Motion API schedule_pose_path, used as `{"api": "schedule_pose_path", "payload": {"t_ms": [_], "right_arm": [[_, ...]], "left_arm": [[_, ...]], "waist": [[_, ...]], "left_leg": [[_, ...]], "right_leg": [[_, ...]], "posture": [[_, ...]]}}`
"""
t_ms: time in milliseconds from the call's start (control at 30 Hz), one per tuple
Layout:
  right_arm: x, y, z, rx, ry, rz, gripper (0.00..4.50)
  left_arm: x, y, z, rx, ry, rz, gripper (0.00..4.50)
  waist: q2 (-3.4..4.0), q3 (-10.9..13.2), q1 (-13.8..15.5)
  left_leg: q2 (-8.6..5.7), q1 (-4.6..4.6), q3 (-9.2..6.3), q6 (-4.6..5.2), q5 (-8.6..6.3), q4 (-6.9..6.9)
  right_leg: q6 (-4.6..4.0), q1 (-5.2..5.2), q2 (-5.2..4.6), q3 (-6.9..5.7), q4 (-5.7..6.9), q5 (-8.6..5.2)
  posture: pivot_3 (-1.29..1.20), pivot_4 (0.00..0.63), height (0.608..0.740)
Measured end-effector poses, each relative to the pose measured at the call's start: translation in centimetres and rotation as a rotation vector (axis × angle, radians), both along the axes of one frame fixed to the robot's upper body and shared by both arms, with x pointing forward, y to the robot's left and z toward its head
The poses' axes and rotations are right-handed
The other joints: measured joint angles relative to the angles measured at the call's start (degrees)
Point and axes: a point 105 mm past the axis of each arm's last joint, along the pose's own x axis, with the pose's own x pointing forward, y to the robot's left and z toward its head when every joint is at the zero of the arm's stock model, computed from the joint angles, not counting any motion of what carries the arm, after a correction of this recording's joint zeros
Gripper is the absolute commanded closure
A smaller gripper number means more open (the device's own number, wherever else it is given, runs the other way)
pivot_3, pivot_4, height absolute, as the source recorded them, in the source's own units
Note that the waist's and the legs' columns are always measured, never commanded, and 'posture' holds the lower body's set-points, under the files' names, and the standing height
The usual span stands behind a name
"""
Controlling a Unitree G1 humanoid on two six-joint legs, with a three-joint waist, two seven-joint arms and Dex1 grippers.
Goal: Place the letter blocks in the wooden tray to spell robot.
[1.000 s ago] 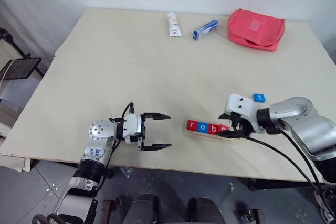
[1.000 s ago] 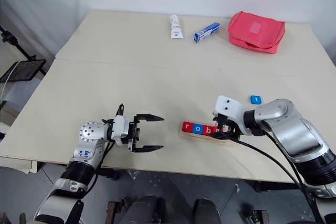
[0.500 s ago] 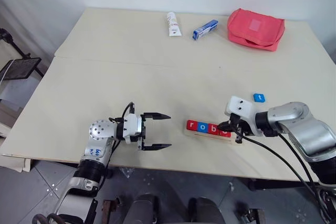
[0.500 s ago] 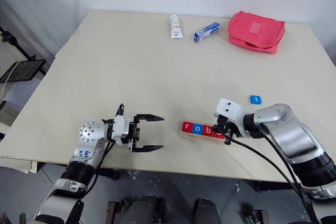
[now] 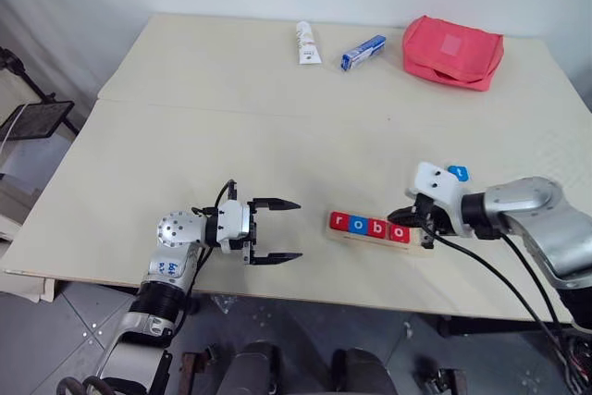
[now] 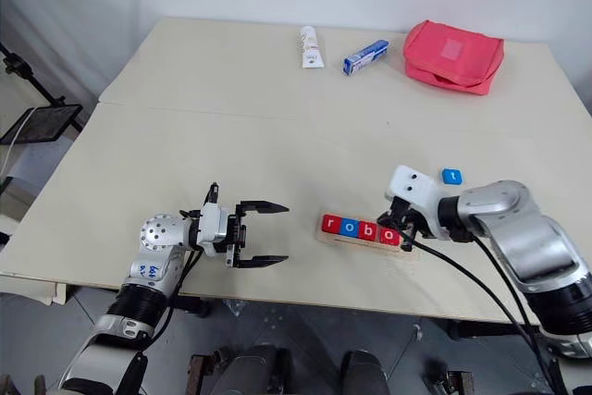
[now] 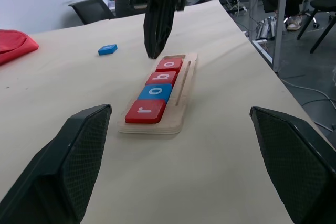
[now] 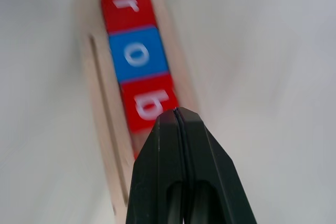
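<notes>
The wooden tray point(image 5: 344, 236) lies near the table's front edge. Four letter blocks sit in it in a row: red r point(image 5: 338, 221), blue o point(image 5: 357, 225), red b point(image 5: 377, 228) and red o point(image 5: 399, 233). A blue t block point(image 5: 458, 173) lies loose on the table behind and to the right of the tray. My right gripper point(image 5: 404, 218) is shut and empty, its tip just over the tray's right end by the red o. My left gripper point(image 5: 296, 229) is open and level, pointing at the tray's left end from a short way off.
At the far edge lie a white tube point(image 5: 306, 42), a blue-and-white box point(image 5: 362, 52) and a red pouch point(image 5: 452, 50). A seam point(image 5: 231, 110) crosses the table. The table's front edge runs just below the tray.
My right gripper has shut and moved slightly, uncovering the red o at the end of the row. The left arm has not moved.
</notes>
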Motion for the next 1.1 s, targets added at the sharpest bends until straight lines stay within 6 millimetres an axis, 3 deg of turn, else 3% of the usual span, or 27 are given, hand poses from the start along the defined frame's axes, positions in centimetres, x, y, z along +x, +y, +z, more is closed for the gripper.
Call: {"api": "schedule_pose_path", "payload": {"t_ms": [100,333,1100], "right_arm": [[-0.8,-1.9,-1.3,-0.048,0.038,-0.045,4.49],[-1.0,-2.2,-1.9,-0.053,0.039,-0.054,4.49],[-0.1,-0.4,-1.9,0.023,-0.010,-0.059,4.49]], "left_arm": [[0.0,0.0,0.0,0.001,0.001,0.001,0.00],[0.0,0.0,0.0,0.002,0.001,-0.001,0.00],[0.1,0.1,0.0,0.005,0.002,0.001,0.00]], "waist": [[0.00,0.0,-0.1],[0.00,0.0,-0.4],[0.00,0.0,-0.1]], "left_leg": [[-0.01,0.00,0.05,0.01,0.00,-0.01],[0.07,0.03,0.13,-0.02,0.01,-0.01],[0.01,0.02,0.08,0.01,0.01,-0.01]], "right_leg": [[0.00,0.00,-0.05,-0.08,-0.01,0.00],[0.00,-0.01,-0.04,-0.13,-0.01,0.00],[0.00,0.00,-0.08,-0.16,-0.01,0.00]], "posture": [[0.00,0.150,0.740],[0.00,0.150,0.740],[0.00,0.150,0.740]]}}
